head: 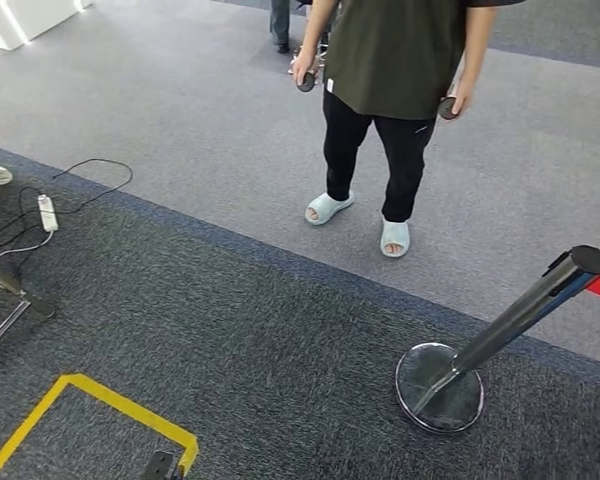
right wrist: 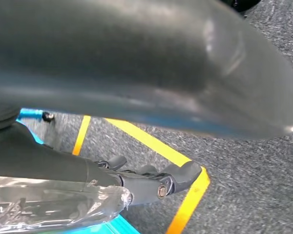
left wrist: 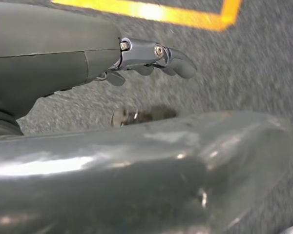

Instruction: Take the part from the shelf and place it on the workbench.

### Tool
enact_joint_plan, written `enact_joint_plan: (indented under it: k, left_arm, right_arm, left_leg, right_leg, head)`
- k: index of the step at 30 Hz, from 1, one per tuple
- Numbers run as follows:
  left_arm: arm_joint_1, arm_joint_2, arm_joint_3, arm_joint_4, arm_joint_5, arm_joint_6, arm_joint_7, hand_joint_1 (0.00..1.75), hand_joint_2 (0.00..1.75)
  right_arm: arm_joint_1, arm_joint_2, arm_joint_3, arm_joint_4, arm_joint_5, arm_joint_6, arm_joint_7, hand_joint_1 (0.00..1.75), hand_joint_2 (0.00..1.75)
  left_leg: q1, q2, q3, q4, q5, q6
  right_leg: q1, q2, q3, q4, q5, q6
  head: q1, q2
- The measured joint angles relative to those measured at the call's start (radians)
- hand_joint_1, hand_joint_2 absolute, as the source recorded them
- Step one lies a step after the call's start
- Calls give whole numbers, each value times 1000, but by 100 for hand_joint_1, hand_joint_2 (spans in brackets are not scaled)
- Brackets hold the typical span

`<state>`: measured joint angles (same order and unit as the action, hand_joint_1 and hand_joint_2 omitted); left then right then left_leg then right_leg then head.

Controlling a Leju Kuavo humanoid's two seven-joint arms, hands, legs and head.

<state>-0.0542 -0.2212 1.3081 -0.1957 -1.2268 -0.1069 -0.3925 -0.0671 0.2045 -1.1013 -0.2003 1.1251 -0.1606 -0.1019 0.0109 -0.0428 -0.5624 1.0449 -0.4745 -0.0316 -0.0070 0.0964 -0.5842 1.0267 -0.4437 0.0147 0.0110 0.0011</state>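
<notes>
Grey speckled carpet (head: 229,340) carries a yellow floor line (head: 123,405); person (head: 393,60) in olive shirt, black trousers, pale-blue slippers (head: 328,207).

person (head: 391,60), stanchion (head: 508,320), power strip (head: 48,212)

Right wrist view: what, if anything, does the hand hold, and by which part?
The right hand has clear plastic wrap behind its open fingers; it holds nothing.

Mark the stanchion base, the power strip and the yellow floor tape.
stanchion base (head: 439,388), head view, middle of the round disc.
power strip (head: 48,212), head view, middle of the white body.
yellow floor tape (head: 123,405), head view, upper strip.
</notes>
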Motion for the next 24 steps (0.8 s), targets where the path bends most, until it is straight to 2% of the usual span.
enact_joint_plan:
  k: [2, 4, 5, 6, 8, 9, 10, 11, 12, 14, 15, 16, 17, 19, 21, 22, 24]
  left_arm:
    - [-2, -4, 0, 0, -1, 1, 0, 0, 0]
    - [-3, -5, 0, 0, -4, 5, 2, 0, 0]
    - [-4, -5, 0, 0, -8, 9, 5, 0, 0]
    - [-4, -5, 0, 0, -12, 12, 8, 0, 0]
    - [-2, -5, 1, 0, -21, 15, 17, 0, 0]
    - [0, -5, 1, 0, -24, 16, 21, 0, 0]
    - [1, -5, 1, 0, -26, 17, 23, 0, 0]
    - [1, -5, 1, 0, -28, 17, 24, 0, 0]
    - [0, -5, 1, 0, -28, 18, 24, 0, 0]
    - [-1, -4, 1, 0, -29, 18, 24, 0, 0]
    - [-1, -4, 1, 0, -30, 18, 24, 0, 0]
    - [-2, -4, 1, 0, -31, 18, 24, 0, 0]
    - [-3, -4, 1, 0, -31, 18, 24, 0, 0]
    - [-5, -4, 1, 0, -31, 18, 24, 0, 0]
    - [-7, -4, 0, 0, -31, 20, 21, 0, 0]
    - [-7, -4, 0, 0, -31, 20, 18, 0, 0]
    - [-5, -3, 0, 0, -30, 22, 14, 0, 0]
  right_arm:
    - [1, 0, 0, 0, 1, 1, 0, 0, 0]
    - [7, 0, 0, 0, 2, 2, 0, 0, 0]
    - [10, 0, 0, 0, 2, 2, -1, 0, 0]
    - [11, 0, 0, 0, 0, 2, -3, 0, 0]
    - [10, 0, 0, 0, -6, 3, -7, 0, 0]
    - [9, 0, 0, 0, -9, 4, -8, 0, 0]
    - [10, 0, 0, 0, -11, 4, -8, 0, 0]
    - [12, 0, 0, 0, -13, 5, -8, 0, 0]
    - [15, 0, 0, 0, -14, 6, -7, 0, 0]
    - [16, 0, -1, 0, -15, 6, -7, 0, 0]
    - [15, 0, -1, 0, -16, 6, -7, 0, 0]
    - [14, 0, -1, 0, -16, 6, -7, 0, 0]
    - [13, -1, -1, 0, -16, 6, -7, 0, 0]
    - [14, -1, -1, 0, -16, 6, -5, 0, 0]
    - [15, -1, -2, 0, -15, 6, 0, 0, 0]
    - [15, -1, -3, 0, -14, 6, 2, 0, 0]
    - [13, -1, -3, 0, -12, 7, 6, 0, 0]
  left_leg:
    - [1, -20, 20, -52, 9, 5]
    - [0, -5, 21, -58, 12, 17]
    - [1, 4, 23, -61, 15, 25]
    - [1, 15, 25, -65, 17, 31]
    - [-2, 38, 27, -67, 16, 39]
    - [-3, 50, 28, -67, 15, 41]
    - [-4, 62, 29, -66, 14, 41]
    - [-5, 73, 30, -66, 12, 41]
    - [-5, 83, 33, -66, 10, 39]
    - [-6, 101, 42, -66, 3, 32]
    - [-9, 108, 46, -64, -1, 27]
    - [-11, 114, 50, -64, -5, 22]
    - [-13, 120, 52, -63, -6, 17]
    - [-11, 131, 55, -65, -9, 7]
    - [-7, 109, 42, -35, -35, -3]
    - [-6, 89, 21, 13, -65, -7]
    - [-5, 59, -47, 152, -131, -9]
  right_leg:
    - [0, 18, -7, 0, 2, 13]
    - [-3, 26, -13, -4, 5, 25]
    - [-3, 11, -20, 7, -4, 30]
    - [-2, -13, -36, 38, -24, 34]
    - [0, -66, -93, 160, -92, 40]
    - [0, -78, -125, 227, -122, 43]
    - [-1, -84, -146, 271, -135, 44]
    - [-2, -87, -148, 278, -129, 46]
    - [-3, -91, -129, 244, -104, 46]
    - [-2, -121, -52, 104, -41, 44]
    - [-1, -135, -19, 46, -20, 40]
    - [0, -145, 0, 11, -10, 36]
    - [2, -146, 4, 0, -9, 30]
    - [4, -126, 1, -1, -5, 17]
    - [1, -109, -1, -4, 0, 4]
    - [-2, -100, -2, -6, 2, -1]
    - [-2, -80, -4, -6, 3, -7]
  head:
    - [-1, 0]
    - [-1, 0]
    - [1, 0]
    - [4, 0]
    - [9, 0]
    - [9, 0]
    - [9, 0]
    - [9, 0]
    - [9, 0]
    - [10, 0]
    - [9, 0]
    - [7, 0]
    - [5, 0]
    - [2, 0]
    - [0, 0]
    - [-2, 0]
    - [-5, 0]
